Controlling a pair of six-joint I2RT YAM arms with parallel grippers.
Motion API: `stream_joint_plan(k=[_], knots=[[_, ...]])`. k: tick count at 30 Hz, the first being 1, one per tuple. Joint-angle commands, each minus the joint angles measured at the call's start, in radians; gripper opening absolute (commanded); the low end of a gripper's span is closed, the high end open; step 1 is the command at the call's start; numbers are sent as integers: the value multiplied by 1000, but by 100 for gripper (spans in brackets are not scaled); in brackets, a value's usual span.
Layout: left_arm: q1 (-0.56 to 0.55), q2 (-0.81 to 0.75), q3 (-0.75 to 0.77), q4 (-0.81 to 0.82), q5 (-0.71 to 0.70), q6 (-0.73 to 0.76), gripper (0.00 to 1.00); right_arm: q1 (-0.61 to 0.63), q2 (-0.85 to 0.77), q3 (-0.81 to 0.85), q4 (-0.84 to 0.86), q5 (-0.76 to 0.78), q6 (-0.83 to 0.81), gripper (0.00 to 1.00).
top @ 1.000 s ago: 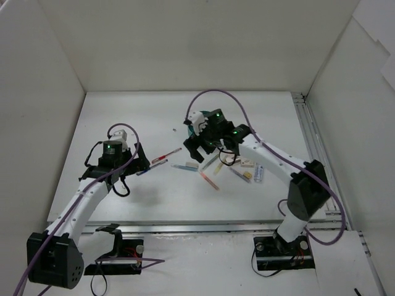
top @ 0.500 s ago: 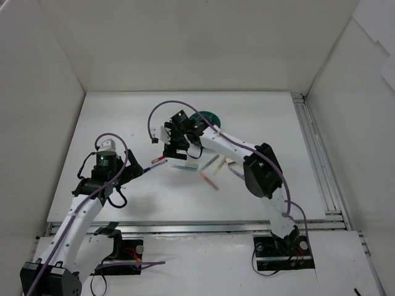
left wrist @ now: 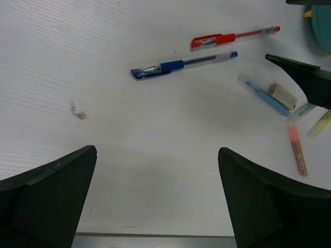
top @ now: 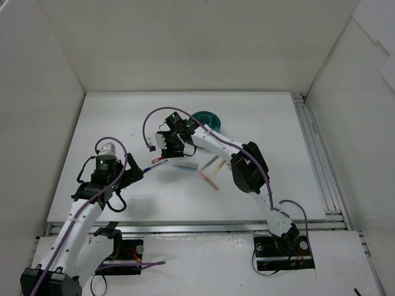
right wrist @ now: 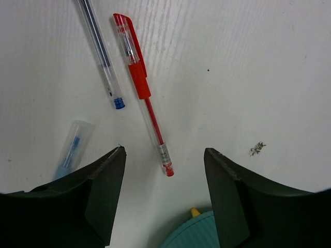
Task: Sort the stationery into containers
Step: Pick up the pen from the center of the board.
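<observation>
From above, the teal organizer (top: 207, 117) stands toward the far edge of the counter (top: 271, 123), about midway across. The right gripper (top: 162, 150) hangs near it, toward the left edge, over the red pen (top: 159, 161). The blue pen (top: 148, 168) lies just beside the red one, and the left gripper (top: 137, 171) sits close to the blue pen's end. An eraser (top: 191, 165) and further pens lie mid-counter.

In the left wrist view, the left gripper (left wrist: 156, 154) is spread wide and holds nothing. The red pen (left wrist: 235, 37) and blue pen (left wrist: 183, 64) lie side by side ahead of it.

In the right wrist view, the right gripper (right wrist: 164, 151) has its jaws apart, either side of the tip of the red pen (right wrist: 142, 93) without touching it. The organizer's rim (right wrist: 189, 235) shows below.
</observation>
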Motion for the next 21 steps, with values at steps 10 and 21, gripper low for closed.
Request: stream_joint_plan(k=[10,21], knots=[[6,92,24,98,72,6,100,-21,15,8,-16,-80,2,51],[6,95,12,131,106,2,100,5,-22,-43,-18,-65,29,53]])
